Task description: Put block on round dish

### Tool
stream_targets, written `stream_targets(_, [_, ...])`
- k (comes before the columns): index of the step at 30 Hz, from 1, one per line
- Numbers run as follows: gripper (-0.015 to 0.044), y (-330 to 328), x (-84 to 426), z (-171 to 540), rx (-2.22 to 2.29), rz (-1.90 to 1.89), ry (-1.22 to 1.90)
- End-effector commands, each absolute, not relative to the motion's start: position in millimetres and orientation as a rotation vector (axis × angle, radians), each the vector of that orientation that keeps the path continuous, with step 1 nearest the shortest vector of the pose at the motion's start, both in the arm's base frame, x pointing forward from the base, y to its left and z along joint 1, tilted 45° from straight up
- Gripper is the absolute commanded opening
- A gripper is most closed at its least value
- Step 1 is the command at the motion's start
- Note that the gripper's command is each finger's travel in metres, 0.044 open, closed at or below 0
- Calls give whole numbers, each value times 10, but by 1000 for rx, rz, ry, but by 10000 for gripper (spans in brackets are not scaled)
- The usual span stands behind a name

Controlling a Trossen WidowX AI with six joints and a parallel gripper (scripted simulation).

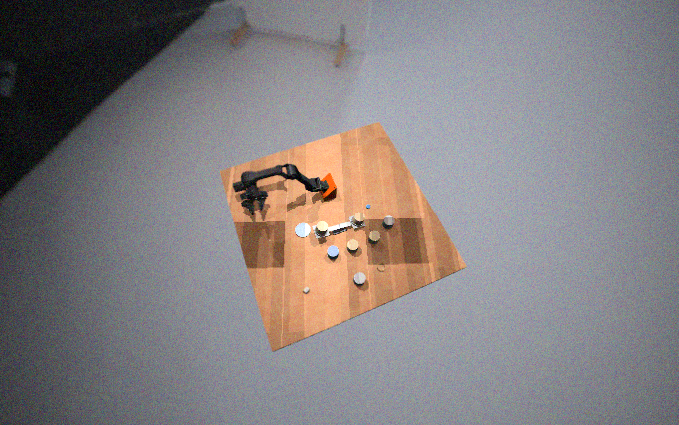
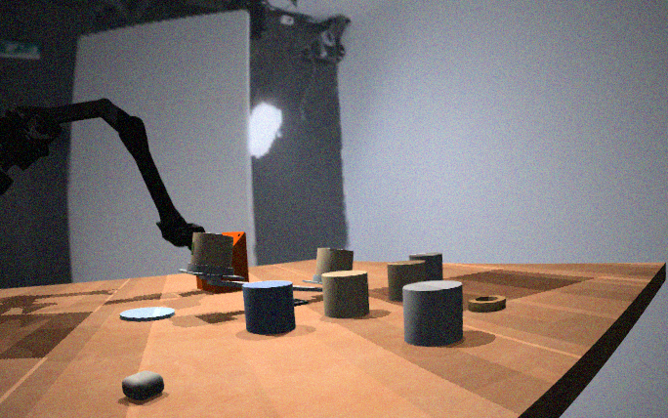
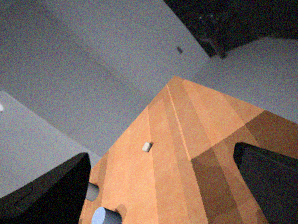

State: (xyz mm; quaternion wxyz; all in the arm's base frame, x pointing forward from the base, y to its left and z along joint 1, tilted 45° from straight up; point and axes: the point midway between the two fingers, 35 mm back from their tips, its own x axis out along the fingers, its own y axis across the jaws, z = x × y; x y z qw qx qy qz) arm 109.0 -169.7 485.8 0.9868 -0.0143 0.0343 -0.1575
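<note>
The claw (image 1: 254, 204) hangs spread and empty, well left of the balance (image 1: 339, 228), whose left cup (image 2: 211, 250) sits higher, so the right cup (image 2: 334, 261) probably hides the block.

Arm (image 1: 272, 174) raised, jaws wide apart
</note>
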Motion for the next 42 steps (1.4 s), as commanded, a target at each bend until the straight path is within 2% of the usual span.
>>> stream_targets(1, [426, -1697, 1095, 4851, -25, -314, 71])
stream_targets(2, [440, -1699, 1112, 4832, -14, -307, 77])
stream_targets(22, [440, -1608, 1778, 3941, 403, -97, 415])
stream_targets(42, [440, -1087, 2281, 2958, 607, -22, 910])
